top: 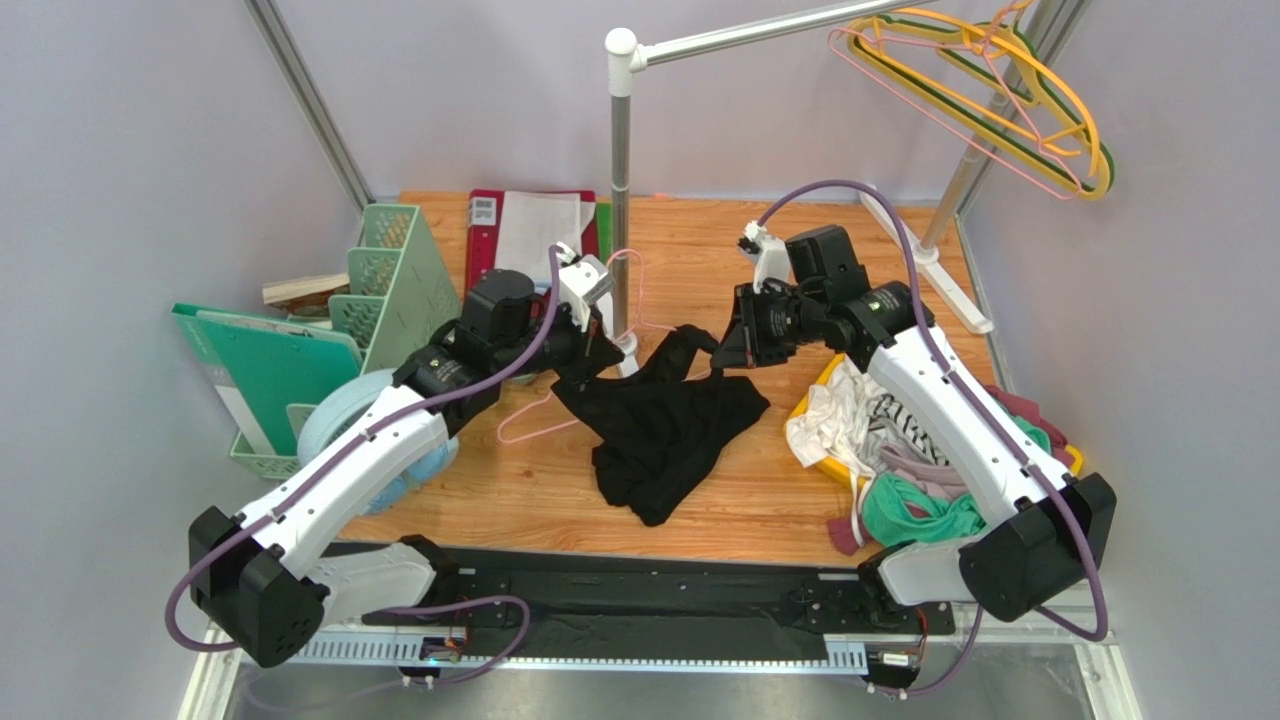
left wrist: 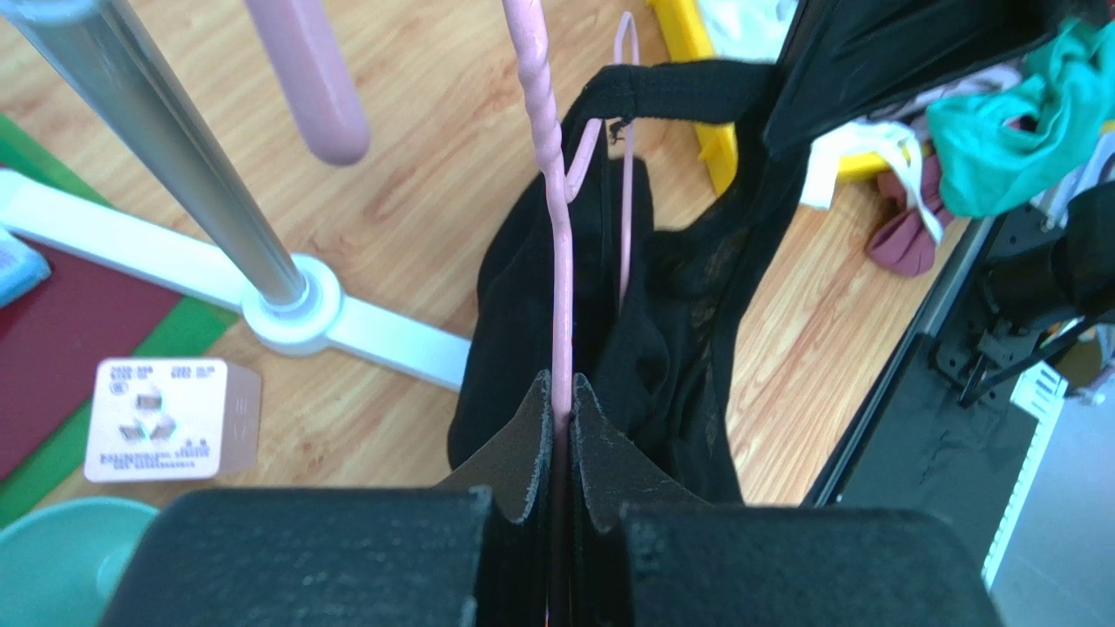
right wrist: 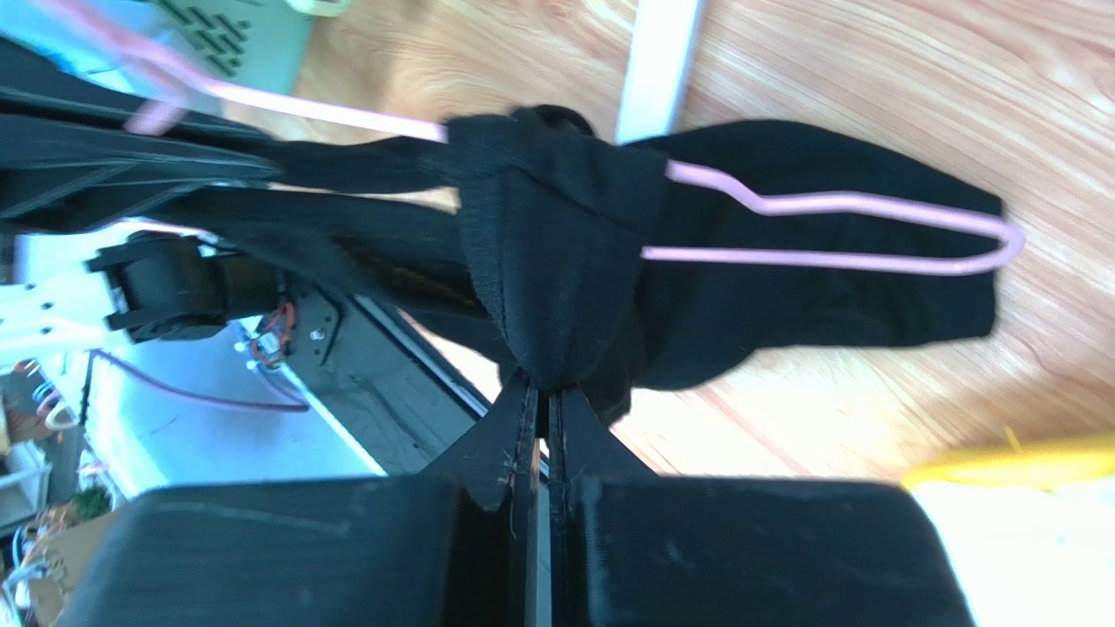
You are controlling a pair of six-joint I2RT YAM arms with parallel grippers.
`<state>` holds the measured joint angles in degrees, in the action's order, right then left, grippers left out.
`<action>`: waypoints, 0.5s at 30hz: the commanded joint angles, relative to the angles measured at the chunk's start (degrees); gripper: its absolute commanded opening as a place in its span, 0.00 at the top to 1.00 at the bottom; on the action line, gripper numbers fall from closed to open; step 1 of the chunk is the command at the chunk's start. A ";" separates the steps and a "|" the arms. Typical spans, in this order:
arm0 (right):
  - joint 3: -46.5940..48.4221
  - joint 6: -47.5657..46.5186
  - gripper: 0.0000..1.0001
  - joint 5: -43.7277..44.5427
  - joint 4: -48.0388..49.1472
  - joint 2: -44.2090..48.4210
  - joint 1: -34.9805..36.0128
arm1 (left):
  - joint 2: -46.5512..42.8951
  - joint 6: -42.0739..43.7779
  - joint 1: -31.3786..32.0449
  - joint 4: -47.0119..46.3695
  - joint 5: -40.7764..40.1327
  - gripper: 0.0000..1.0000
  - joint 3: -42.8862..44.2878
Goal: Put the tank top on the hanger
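The wooden table [top: 751, 518] carries the tank top [top: 669, 428], crumpled at its centre with one strap raised toward the right arm. The pink hanger [left wrist: 559, 261] runs into the fabric at its left side. The left gripper [left wrist: 563, 392] is clamped tight on the hanger's wire. The right gripper [right wrist: 543, 389] is pinched closed on a bunched fold of the tank top.

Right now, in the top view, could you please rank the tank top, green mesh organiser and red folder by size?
Largest: tank top
Then: green mesh organiser
Smallest: red folder, partly under paper, so only part of it shows.
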<state>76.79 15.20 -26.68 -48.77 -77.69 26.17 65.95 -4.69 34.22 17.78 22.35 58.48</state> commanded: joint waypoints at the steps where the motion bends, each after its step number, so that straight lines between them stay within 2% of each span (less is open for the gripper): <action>1: -0.06 0.53 1.00 3.65 -0.89 0.79 -0.24 | -0.65 -1.99 -0.03 -5.74 0.50 1.00 3.75; 15: 0.02 1.06 1.00 4.62 -0.18 -0.71 -4.82 | -6.80 -3.22 -0.12 -3.72 0.77 1.00 0.68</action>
<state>76.75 15.46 -22.00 -49.67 -77.84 22.04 62.89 -6.74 34.20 16.47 22.81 59.59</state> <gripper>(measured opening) 0.007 0.014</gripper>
